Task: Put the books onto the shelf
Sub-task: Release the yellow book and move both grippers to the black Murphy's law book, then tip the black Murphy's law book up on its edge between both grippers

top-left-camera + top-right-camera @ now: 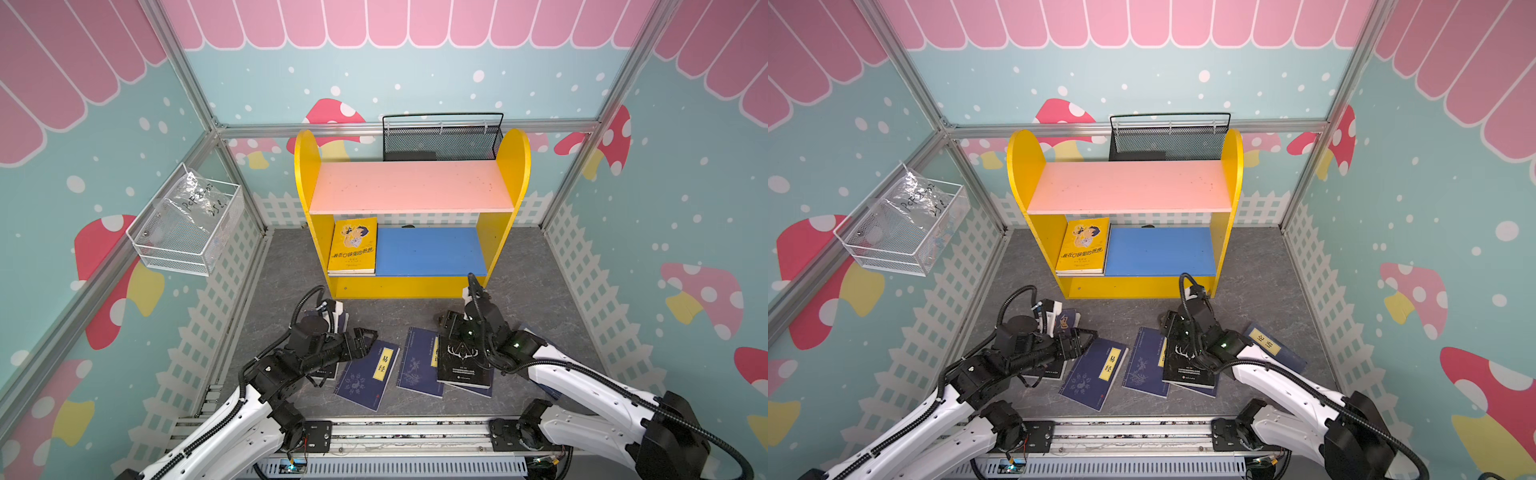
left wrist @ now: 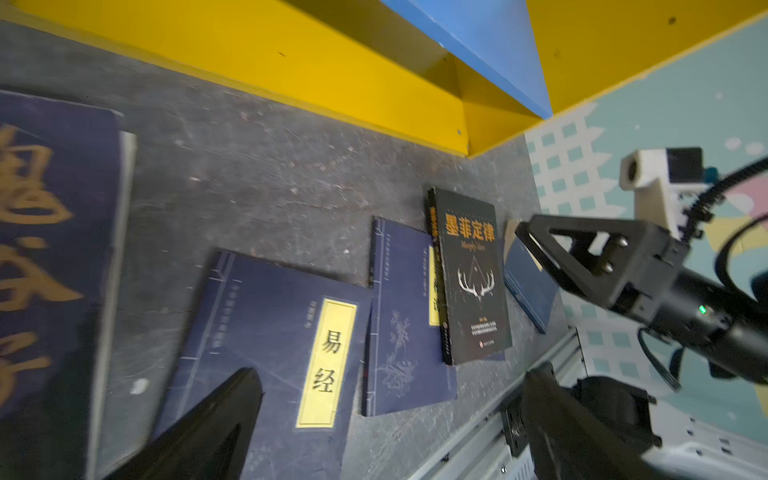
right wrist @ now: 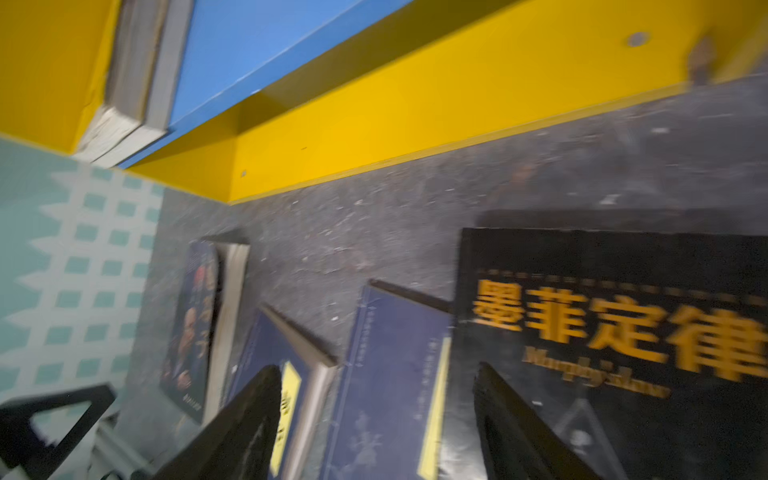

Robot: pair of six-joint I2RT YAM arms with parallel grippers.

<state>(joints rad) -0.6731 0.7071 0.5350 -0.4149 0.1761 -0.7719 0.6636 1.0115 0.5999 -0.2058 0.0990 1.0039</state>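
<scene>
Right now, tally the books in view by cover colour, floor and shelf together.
Yellow cartoon book, on the shelf: 1
Navy books with yellow labels: 3
Black books: 1
Dark navy book with gold title: 1
Total: at least 6 visible; arms and stacking may hide more.

My left fingers: matt black plastic. Shelf: smooth painted board, pink top lightly speckled. Black book: paper cover with faint sheen. Navy book: matt paper. Counter: grey marbled sheet, scuffed.
</scene>
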